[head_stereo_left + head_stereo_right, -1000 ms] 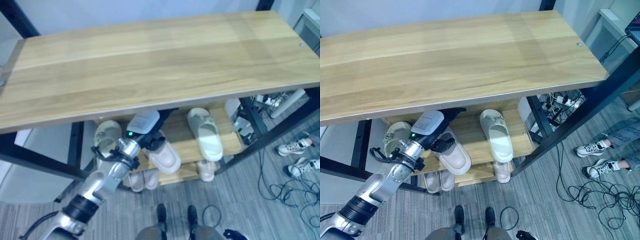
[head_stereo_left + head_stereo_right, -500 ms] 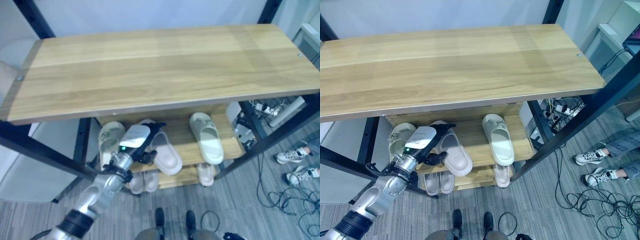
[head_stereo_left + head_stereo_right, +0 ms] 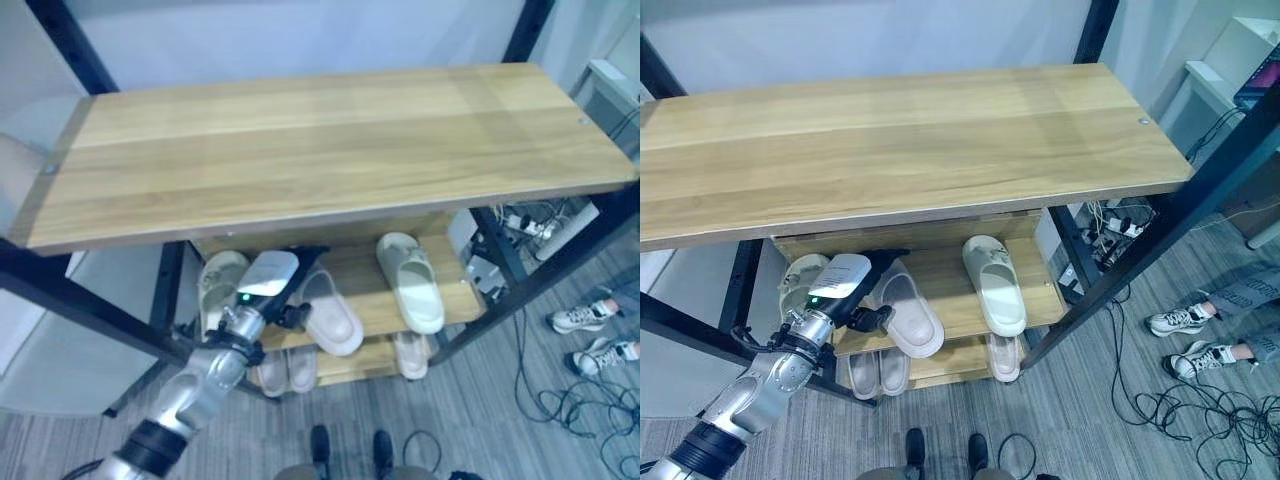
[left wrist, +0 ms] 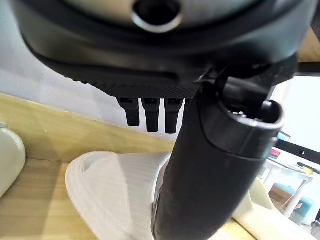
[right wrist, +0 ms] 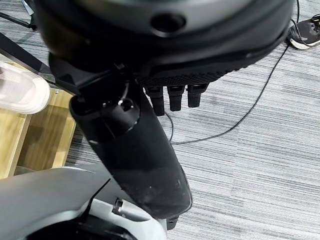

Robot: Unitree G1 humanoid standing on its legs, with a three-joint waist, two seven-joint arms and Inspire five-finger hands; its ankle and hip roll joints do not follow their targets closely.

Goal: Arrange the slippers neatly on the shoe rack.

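Left wrist view: left hand [image 4: 220, 165] over white slipper [image 3: 328, 313] on shoe rack [image 3: 365, 275] middle shelf, fingers [image 4: 150, 112] straight, thumb alongside, gripping nothing; probably nudging it square. Right hand [image 5: 135, 150] idle, relaxed above floor.

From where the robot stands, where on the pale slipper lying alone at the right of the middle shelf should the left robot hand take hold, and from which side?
Probably the open heel end of the pale slipper: it points toward the shelf's front edge, so the low heel rim is nearest. The left robot hand would come from the front, under the wooden top board, and pinch that rim rather than the broad strap farther in.
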